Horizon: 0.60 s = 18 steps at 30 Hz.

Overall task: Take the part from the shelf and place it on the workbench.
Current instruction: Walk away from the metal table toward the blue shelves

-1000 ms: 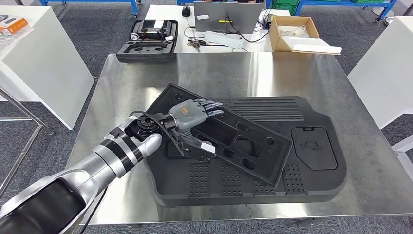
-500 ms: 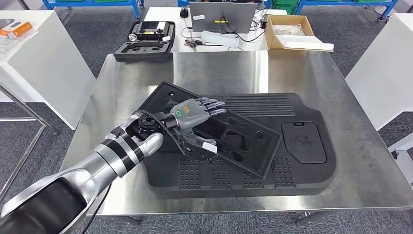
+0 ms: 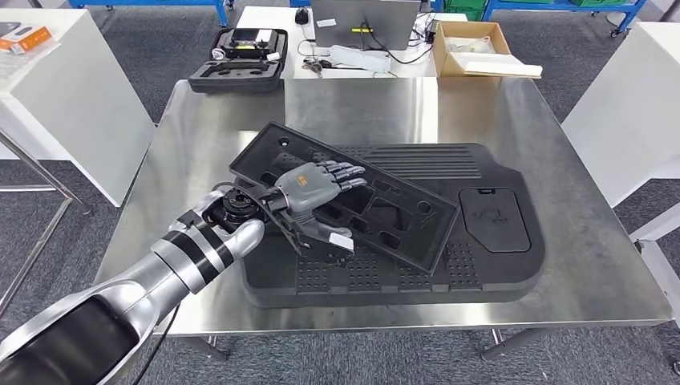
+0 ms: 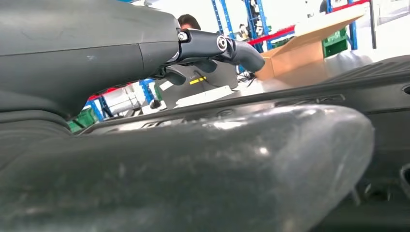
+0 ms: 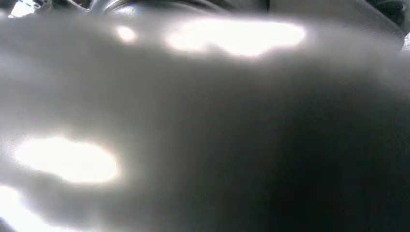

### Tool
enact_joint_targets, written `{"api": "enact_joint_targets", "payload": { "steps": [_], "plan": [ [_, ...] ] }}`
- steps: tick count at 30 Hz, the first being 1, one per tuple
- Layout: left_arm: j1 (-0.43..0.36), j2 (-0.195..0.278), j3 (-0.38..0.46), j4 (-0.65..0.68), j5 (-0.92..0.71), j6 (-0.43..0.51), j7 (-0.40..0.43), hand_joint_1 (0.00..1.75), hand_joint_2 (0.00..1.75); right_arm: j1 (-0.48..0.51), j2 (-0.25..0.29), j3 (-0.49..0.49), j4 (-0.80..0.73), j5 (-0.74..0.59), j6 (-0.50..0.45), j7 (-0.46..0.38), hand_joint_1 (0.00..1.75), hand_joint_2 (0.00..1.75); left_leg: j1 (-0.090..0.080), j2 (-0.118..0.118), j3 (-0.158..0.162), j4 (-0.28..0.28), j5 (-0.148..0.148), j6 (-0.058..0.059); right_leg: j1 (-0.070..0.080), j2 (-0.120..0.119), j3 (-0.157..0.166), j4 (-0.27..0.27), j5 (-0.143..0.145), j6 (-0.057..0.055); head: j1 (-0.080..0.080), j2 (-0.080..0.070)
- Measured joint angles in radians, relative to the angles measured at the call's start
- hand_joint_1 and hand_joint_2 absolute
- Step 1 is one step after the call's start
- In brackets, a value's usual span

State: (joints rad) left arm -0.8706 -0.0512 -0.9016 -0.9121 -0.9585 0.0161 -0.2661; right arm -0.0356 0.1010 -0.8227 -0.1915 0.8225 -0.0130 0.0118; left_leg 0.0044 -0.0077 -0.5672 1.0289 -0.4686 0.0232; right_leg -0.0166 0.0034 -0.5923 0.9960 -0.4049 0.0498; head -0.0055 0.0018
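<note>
Your part [image 3: 377,210] is a flat black plastic panel, long and roughly rectangular, with rounded corners and several cut-out openings and recesses across its face. It lies tilted across a larger black moulded panel [image 3: 481,257] on the steel workbench [image 3: 353,108], running from the bench's near-left middle out toward the right. Its left end reaches about to the big panel's left end. Your left hand [image 3: 309,188] grips it left of the middle of its near long edge, fingers [image 3: 345,172] flat over the top, thumb [image 3: 330,235] underneath. You can see a small white label [image 3: 342,241] at the thumb, though whether it sits on the part is unclear
</note>
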Motion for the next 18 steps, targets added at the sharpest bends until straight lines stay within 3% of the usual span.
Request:
{"api": "enact_joint_targets", "payload": {
  "steps": [2,3,5,7,8,10,12,13,16,18],
  "plan": [
    [-0.002,-0.001,0.000,-0.001,0.000,0.000,0.000,0.00,0.00,0.000,0.000,0.000,0.000,0.000,0.000,0.000,0.00,0.00,0.002,0.002,-0.010,-0.007,0.015,0.019,0.000,0.000,-0.020,0.026,-0.021,0.005,0.002,0.000],
    [-0.003,-0.001,0.000,-0.002,0.001,0.000,0.000,0.00,0.00,0.000,0.000,-0.001,0.000,0.000,0.000,0.000,0.00,0.00,0.004,0.003,-0.018,-0.010,0.024,0.027,0.000,0.000,-0.040,0.068,-0.050,0.002,0.003,0.000],
    [-0.004,-0.002,0.000,-0.002,0.001,0.000,0.000,0.00,0.00,0.000,0.000,-0.001,0.000,0.000,0.000,0.000,0.00,0.00,0.003,0.004,-0.040,-0.010,0.040,0.036,0.000,0.000,-0.093,0.202,-0.123,-0.005,0.006,0.000],
    [-0.002,-0.002,-0.001,-0.002,0.001,0.000,0.000,0.00,0.00,0.000,0.000,-0.001,0.000,0.000,0.000,0.000,0.00,0.00,0.001,0.004,-0.063,-0.009,0.056,0.037,0.000,0.000,-0.118,0.292,-0.158,0.000,0.006,0.000],
    [-0.001,-0.002,-0.001,-0.002,0.001,0.000,0.000,0.00,0.00,0.000,0.000,-0.001,0.000,0.001,0.000,0.000,0.00,0.00,0.000,0.004,-0.073,-0.009,0.065,0.036,0.000,0.000,-0.102,0.282,-0.151,0.007,0.007,0.000],
    [-0.002,-0.002,0.000,-0.002,0.002,0.000,0.000,0.00,0.00,-0.001,-0.001,-0.001,0.000,0.002,0.000,0.000,0.00,0.00,-0.002,0.003,-0.091,-0.009,0.081,0.032,0.002,-0.001,-0.016,0.160,-0.113,0.017,0.007,0.000],
    [-0.002,-0.002,0.001,-0.003,0.003,0.000,0.000,0.00,0.00,-0.004,-0.004,-0.001,-0.001,0.003,0.000,0.000,0.00,0.00,-0.004,0.003,-0.104,-0.009,0.098,0.023,0.008,-0.001,0.072,0.026,-0.090,0.010,0.006,0.000],
    [-0.002,-0.002,0.002,-0.004,0.004,0.001,0.001,0.00,0.00,-0.005,-0.005,-0.002,-0.002,0.003,0.000,0.000,0.00,0.00,-0.004,0.003,-0.107,-0.010,0.105,0.018,0.012,0.000,0.089,-0.007,-0.088,0.003,0.006,0.000],
    [-0.002,0.000,0.003,-0.006,0.006,0.001,0.001,0.00,0.00,-0.006,-0.004,-0.002,-0.002,0.004,0.000,0.000,0.00,0.00,-0.002,0.003,-0.112,-0.016,0.119,-0.003,0.011,-0.001,0.078,-0.022,-0.070,-0.017,0.007,0.000],
    [-0.002,0.002,0.005,-0.007,0.008,0.001,0.001,0.00,0.00,-0.006,-0.003,-0.003,-0.002,0.005,0.000,0.000,0.00,0.00,-0.001,0.003,-0.132,0.025,0.065,-0.014,0.000,-0.004,0.068,-0.029,-0.048,-0.034,0.004,0.000]
  ]
}}
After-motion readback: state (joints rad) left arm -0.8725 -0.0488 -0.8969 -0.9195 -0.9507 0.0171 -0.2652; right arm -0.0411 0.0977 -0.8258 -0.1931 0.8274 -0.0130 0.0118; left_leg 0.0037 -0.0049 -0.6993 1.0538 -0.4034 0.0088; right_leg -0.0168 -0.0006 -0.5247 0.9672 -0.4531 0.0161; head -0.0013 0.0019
